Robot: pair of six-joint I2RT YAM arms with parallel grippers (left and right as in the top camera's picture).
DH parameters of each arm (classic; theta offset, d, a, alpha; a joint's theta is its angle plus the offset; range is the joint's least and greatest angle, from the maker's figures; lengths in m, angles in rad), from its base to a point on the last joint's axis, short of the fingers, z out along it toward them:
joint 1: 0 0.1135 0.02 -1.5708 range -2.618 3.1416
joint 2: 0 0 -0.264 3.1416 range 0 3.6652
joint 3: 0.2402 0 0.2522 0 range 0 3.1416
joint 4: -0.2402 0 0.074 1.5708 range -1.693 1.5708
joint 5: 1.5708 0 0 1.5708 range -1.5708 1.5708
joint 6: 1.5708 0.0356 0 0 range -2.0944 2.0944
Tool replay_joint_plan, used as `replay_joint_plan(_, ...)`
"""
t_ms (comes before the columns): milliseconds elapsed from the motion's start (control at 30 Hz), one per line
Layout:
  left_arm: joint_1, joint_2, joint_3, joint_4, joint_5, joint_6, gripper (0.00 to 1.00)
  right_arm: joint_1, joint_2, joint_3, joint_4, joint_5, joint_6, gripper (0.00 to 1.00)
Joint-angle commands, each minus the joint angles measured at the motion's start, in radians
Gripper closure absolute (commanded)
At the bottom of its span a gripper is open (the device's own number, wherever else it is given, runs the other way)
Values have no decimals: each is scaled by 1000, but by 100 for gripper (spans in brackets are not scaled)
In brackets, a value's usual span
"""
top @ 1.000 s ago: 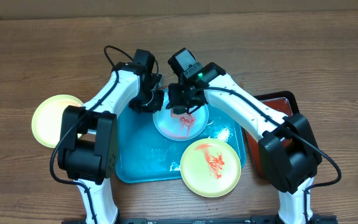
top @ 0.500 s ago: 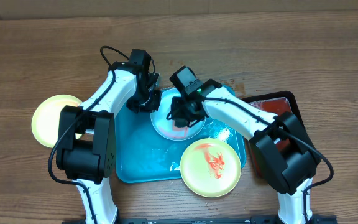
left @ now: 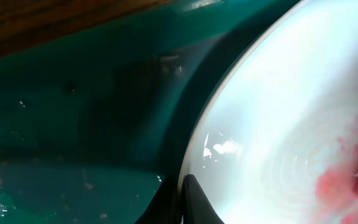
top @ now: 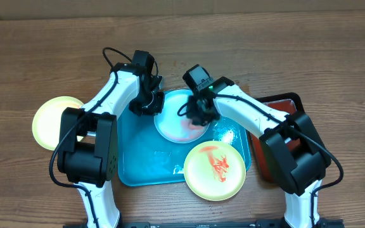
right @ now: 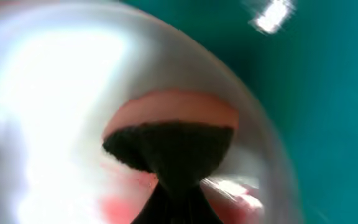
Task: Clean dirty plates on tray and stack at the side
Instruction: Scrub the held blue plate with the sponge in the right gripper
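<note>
A pale blue-white plate (top: 172, 126) with a red smear lies at the back of the turquoise tray (top: 138, 161). My left gripper (top: 149, 105) is shut on its left rim; in the left wrist view the fingertips (left: 183, 182) pinch the plate's edge (left: 278, 106). My right gripper (top: 198, 116) is shut on a dark sponge (right: 166, 146) with a pink layer, pressed onto the same plate (right: 55, 93) over the red smear. A pale yellow plate (top: 214, 170) with red sauce rests at the tray's front right corner. Another pale yellow plate (top: 51, 121), with no sauce showing, sits on the table at the left.
A smaller black-rimmed red tray (top: 286, 106) sits at the right, partly under my right arm. The turquoise tray's floor (left: 73, 124) glistens with wet spots. Bare wooden table surrounds everything.
My right gripper has swept the sponge rightwards across the blue-white plate. The left gripper shifted slightly left with the rim, then held still.
</note>
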Motion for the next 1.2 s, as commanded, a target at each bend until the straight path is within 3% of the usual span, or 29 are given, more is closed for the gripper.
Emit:
replay_joint_plan(0,5,16,0,-5,5,-8,95,34,6,-2,143,-216,-88,96)
replay_joint_plan(367,5,16,0,-9,5,-16,96,102,102,-2,164,-270,22,96)
replay_joint_plan(733,5,16,0,-21,5,-24,96,-16,102,-1,44,13,176,96)
replay_joint_plan(1167,5,16,0,-19,4,-39,95,-142,102,0,-135,21,219,96)
